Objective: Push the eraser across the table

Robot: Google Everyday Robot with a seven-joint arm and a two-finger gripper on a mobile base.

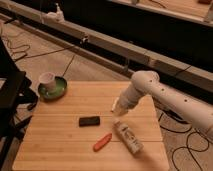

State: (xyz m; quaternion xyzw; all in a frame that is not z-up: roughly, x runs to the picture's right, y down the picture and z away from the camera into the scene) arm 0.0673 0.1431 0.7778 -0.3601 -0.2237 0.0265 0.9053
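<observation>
item 1 — eraser (89,120): small flat black block with rounded corners, laid flat on the table (60,150), left of centre, with its long side running roughly left to right. it is kept well apart from every edge and is touched by nothing. it is judged light, stiff and low, and some drag on the wood is to be expected. no grasp is called for. contact is best made low and squarely on one side, so that the block is slid and not spun or ridden over.

item 2 — gripper (118,109): carried at the end of the white arm (165,95), which is seen entering from the right. it is held well above the tabletop, right of the eraser and apart from it, near the upper end of the white bottle. how wide it is set cannot be told from this view, and nothing is seen to be held.

item 3 — orange marker (102,142): laid diagonally, below and right of the eraser, near it but not touching.

item 4 — white bottle (129,138): laid on its side just right of the marker. it is possibly a glue or lotion tube, and the label cannot be read.

item 5 — green plate (61,89): placed at the far left corner, with a white cup (47,79) set on it.

status: the push is judged not yet begun. the eraser's right end is the side nearest the gripper.
</observation>
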